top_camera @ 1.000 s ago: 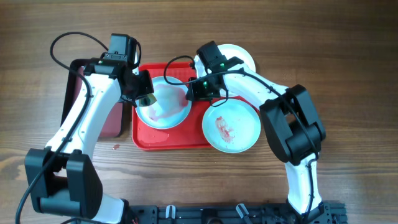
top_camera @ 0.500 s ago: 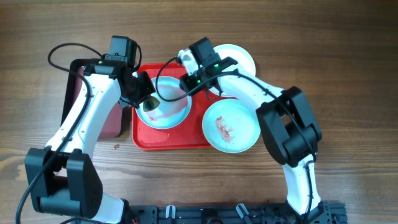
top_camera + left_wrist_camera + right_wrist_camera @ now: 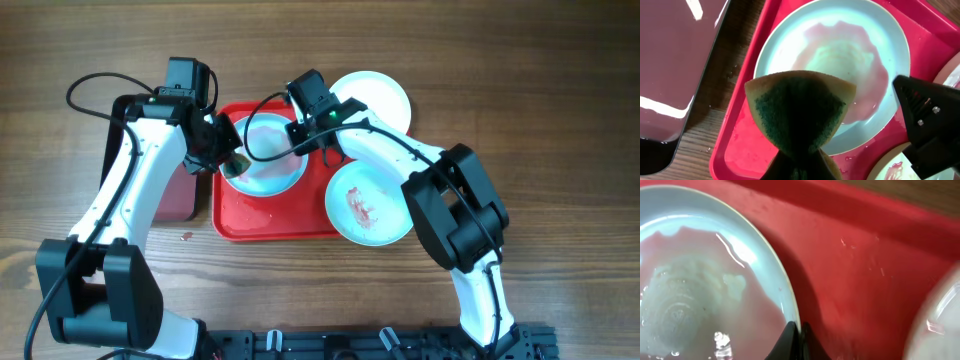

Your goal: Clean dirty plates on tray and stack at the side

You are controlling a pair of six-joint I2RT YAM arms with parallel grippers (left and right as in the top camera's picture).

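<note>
A pale blue plate (image 3: pixel 268 155) smeared with pink sauce water lies on the red tray (image 3: pixel 262 215), also seen in the left wrist view (image 3: pixel 850 75) and the right wrist view (image 3: pixel 695 295). My left gripper (image 3: pixel 232 163) is shut on a green-and-yellow sponge (image 3: pixel 799 112) over the plate's left edge. My right gripper (image 3: pixel 300 140) is shut on that plate's right rim (image 3: pixel 796 330). A second pale blue plate (image 3: pixel 372 203) with red smears overlaps the tray's right edge. A white plate (image 3: pixel 375 97) lies on the tray's back right corner.
A maroon, black-rimmed tray (image 3: pixel 180 195) stands left of the red tray, also in the left wrist view (image 3: pixel 675 65). Pink water pools in the red tray's front left corner (image 3: pixel 747 150). Bare wooden table lies on all sides.
The right gripper moved back. The plate it holds shifted back on the tray. The right gripper closed onto its right rim, and the sponge now sits at its left edge.
</note>
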